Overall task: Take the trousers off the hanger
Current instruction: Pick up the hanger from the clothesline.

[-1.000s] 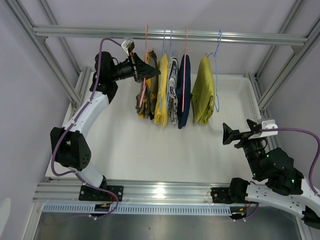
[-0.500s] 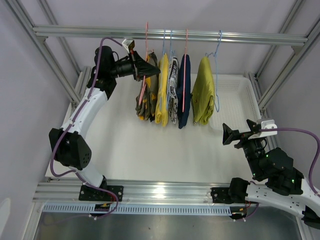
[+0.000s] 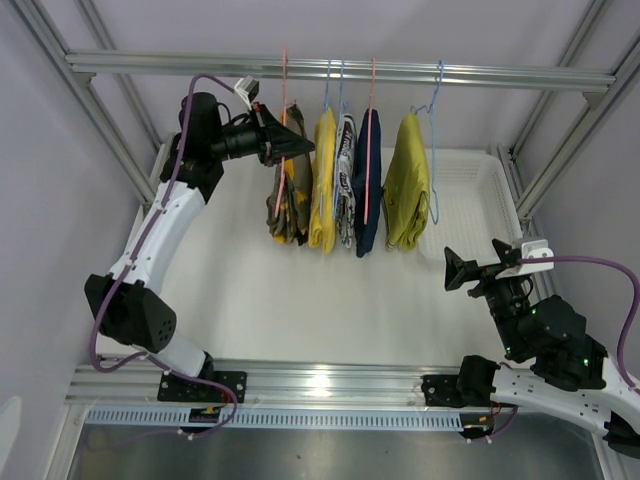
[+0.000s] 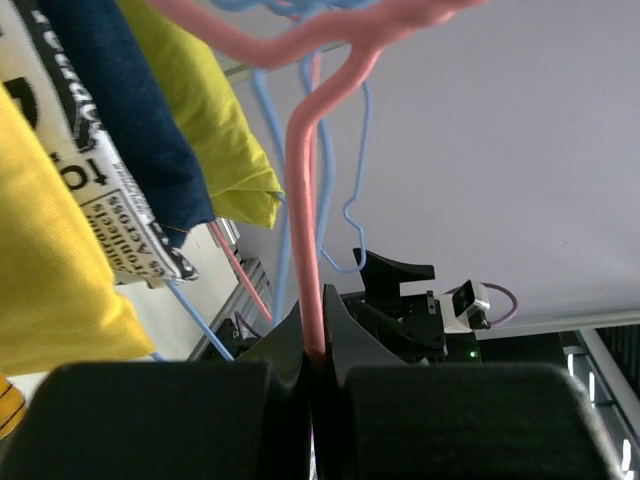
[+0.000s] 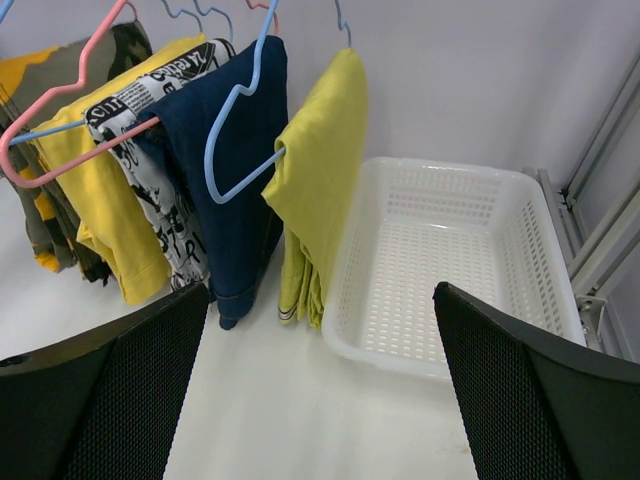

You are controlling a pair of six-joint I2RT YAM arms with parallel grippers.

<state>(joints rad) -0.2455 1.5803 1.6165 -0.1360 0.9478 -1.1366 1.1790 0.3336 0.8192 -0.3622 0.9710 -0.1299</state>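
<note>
Five pairs of trousers hang on hangers from the top rail (image 3: 500, 75): camouflage (image 3: 290, 205), bright yellow (image 3: 323, 185), black-and-white print (image 3: 346, 185), dark navy (image 3: 369, 185) and mustard-olive (image 3: 406, 180). The camouflage pair hangs on a pink hanger (image 3: 285, 110), a little apart from the yellow pair. My left gripper (image 3: 300, 145) is shut on that hanger's pink stem (image 4: 305, 230), just under the hook, and the jaws pinch it from both sides (image 4: 314, 340). My right gripper (image 3: 455, 270) stands wide open and empty low at the right, facing the clothes (image 5: 320, 390).
A white perforated basket (image 3: 508, 200) sits on the table at the back right, right of the mustard-olive pair (image 5: 320, 180). Its near rim (image 5: 345, 330) lies just ahead of my right gripper. Aluminium frame posts stand on both sides.
My left arm has drawn left along the rail, taking the pink hanger and the camouflage trousers with it, away from the yellow pair. The right arm has stayed still.
</note>
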